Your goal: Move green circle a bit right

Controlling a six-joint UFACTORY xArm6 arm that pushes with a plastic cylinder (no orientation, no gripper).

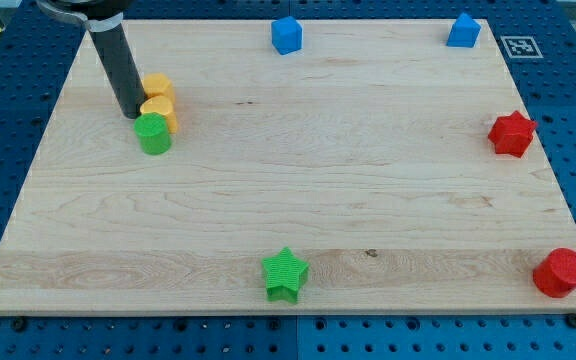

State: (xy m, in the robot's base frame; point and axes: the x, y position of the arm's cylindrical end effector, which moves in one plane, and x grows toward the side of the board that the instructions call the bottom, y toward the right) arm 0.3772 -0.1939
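Observation:
The green circle (153, 133) lies on the wooden board (288, 200) at the view's upper left. It touches a yellow block (160, 112) just above it, and a second yellow block (157, 87) sits above that. My tip (131, 113) is at the end of the dark rod, just left of the yellow blocks and slightly above-left of the green circle, very close to it.
A green star (286, 274) lies near the bottom middle. A blue cube (286, 35) and another blue block (463, 31) sit along the top edge. A red star (513, 134) is at the right edge and a red circle (561, 272) at the bottom right.

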